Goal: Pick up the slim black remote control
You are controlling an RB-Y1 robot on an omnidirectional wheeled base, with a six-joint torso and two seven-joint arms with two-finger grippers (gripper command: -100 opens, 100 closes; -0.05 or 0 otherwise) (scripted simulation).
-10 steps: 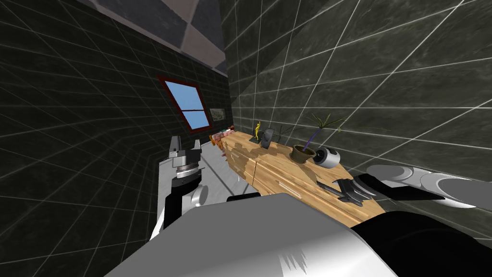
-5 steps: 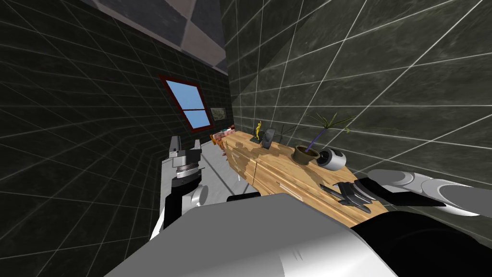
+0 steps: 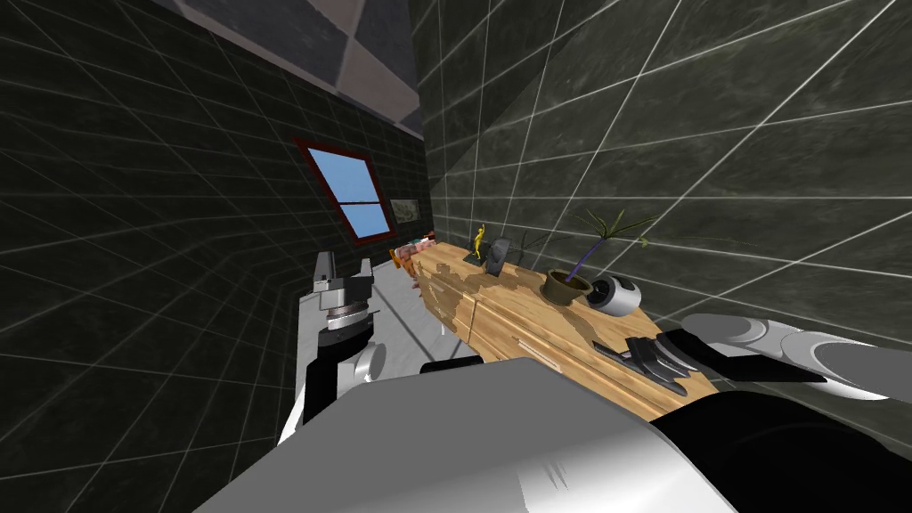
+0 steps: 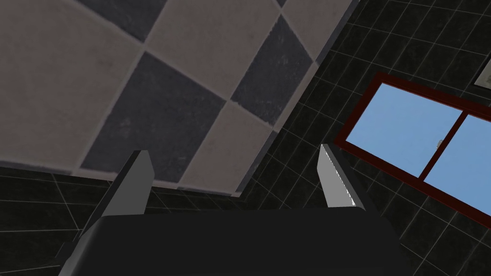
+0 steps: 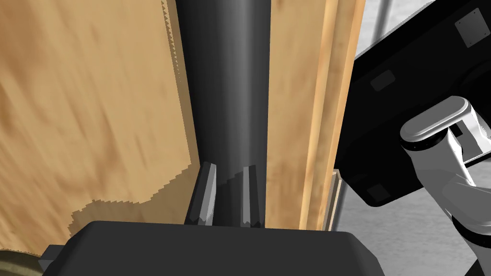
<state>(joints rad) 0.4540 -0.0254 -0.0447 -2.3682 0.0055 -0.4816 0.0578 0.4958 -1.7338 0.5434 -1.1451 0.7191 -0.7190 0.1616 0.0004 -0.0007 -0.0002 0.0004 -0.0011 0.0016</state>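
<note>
Black and slim, the remote control [image 5: 223, 86] lies on the wooden worktop [image 3: 499, 312] near its front edge. The right pincer [image 5: 229, 166] has narrowed from spread to clamped on the remote's end, so lifting looks next. The left pincer [image 3: 344, 261] hangs raised, fingers apart.

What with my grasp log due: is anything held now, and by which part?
The right pincer is shut on the slim black remote control at one end; the left pincer is open, holding nothing.
</note>
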